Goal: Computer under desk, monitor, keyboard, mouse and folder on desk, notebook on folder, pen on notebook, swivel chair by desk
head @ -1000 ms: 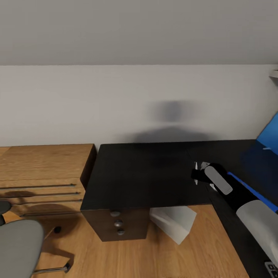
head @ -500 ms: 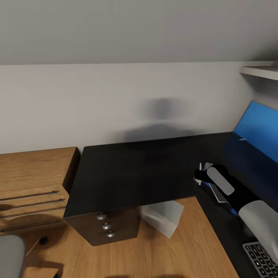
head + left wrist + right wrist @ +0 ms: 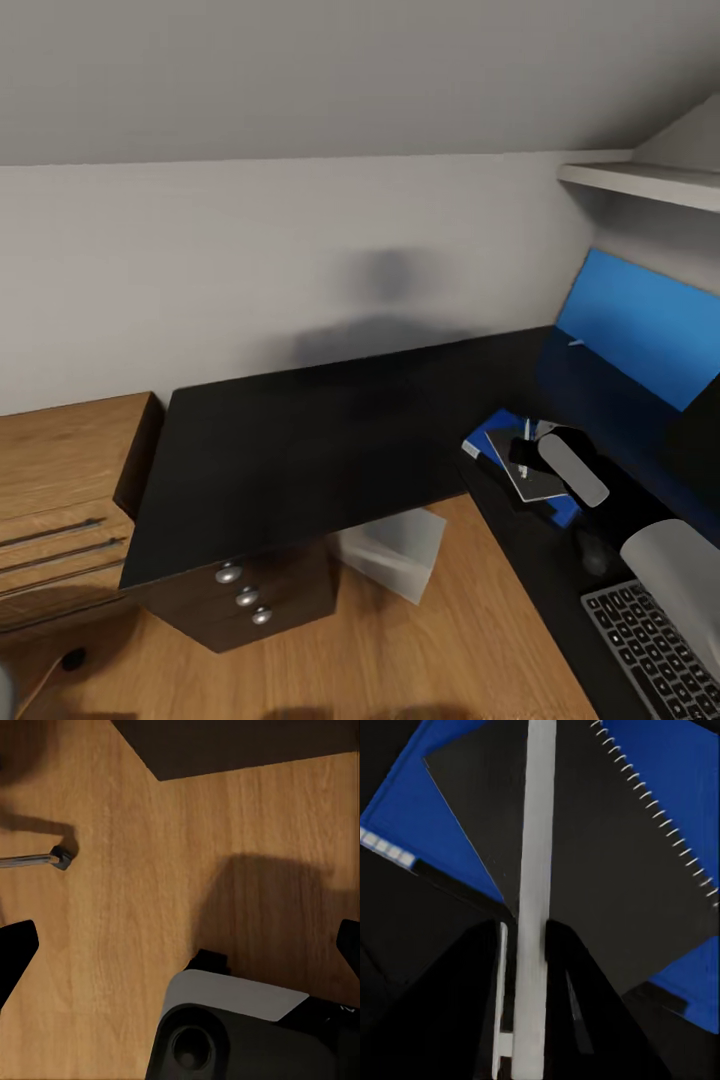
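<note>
Now the head camera has swung to the right since half a second ago: the wooden drawer chest (image 3: 60,500) has slid toward the picture's left edge, the grey chair has nearly passed out of view, and more of the blue back panel (image 3: 640,325) and a white wall shelf (image 3: 640,182) show at right. The bench (image 3: 300,450), its glossy black top running along the wall and turning the corner, fills the middle, with a dark cabinet (image 3: 240,600) of round knobs beneath its near edge and the light grey computer (image 3: 395,552) standing on the wooden floor (image 3: 400,650) under it.

The right gripper (image 3: 528,447) hangs over the corner of the bench, where the blue folder (image 3: 487,432) lies flat with the grey notebook (image 3: 530,480) on top of it; a second ago the arm hid both. In the right wrist view the fingers (image 3: 487,1005) are clenched on the white pen (image 3: 534,870), which stands out over the notebook's (image 3: 607,855) dark cover and spiral binding, the folder (image 3: 442,795) showing blue around it. Whether the pen's far end touches the notebook cannot be told.

The keyboard (image 3: 655,645) has come further into the lower right corner, near the small black mouse (image 3: 592,548), and the monitor's (image 3: 700,440) dark edge stands at right.

In the left wrist view the left gripper (image 3: 180,952) hangs released over the floor (image 3: 150,870), its fingers (image 3: 15,949) well apart.
</note>
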Robot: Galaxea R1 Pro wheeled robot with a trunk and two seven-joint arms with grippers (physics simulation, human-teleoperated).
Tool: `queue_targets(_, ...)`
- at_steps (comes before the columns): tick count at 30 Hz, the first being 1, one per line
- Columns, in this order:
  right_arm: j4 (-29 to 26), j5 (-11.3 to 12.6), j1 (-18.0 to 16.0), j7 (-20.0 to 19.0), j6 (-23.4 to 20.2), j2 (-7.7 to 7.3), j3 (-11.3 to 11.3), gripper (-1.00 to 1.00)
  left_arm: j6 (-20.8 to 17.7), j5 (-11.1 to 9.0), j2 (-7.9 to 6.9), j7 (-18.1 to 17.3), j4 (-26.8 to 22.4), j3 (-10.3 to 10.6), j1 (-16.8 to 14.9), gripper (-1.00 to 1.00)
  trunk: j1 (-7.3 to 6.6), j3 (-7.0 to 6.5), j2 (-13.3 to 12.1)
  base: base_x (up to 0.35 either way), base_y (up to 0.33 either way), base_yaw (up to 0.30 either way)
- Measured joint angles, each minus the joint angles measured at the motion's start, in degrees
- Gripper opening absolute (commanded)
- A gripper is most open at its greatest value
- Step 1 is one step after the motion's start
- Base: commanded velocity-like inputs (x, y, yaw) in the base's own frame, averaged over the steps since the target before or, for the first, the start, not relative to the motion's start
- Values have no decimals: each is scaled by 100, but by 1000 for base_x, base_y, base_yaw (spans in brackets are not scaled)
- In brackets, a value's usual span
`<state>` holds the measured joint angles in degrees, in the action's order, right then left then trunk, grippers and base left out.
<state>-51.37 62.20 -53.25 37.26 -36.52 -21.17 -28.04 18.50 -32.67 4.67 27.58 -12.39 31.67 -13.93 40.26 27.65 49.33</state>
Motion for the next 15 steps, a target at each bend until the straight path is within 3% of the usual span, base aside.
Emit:
queue_targets(9,11,-65,3,220,47,-4,-7,-100,0,0,0,0,0,0,0,100,0,31,0,0,0,-231)
queue_targets(15,15,-76,5,248,49,0,-22,-100,0,0,0,0,0,0,0,100,0,41,0,0,0,-74)
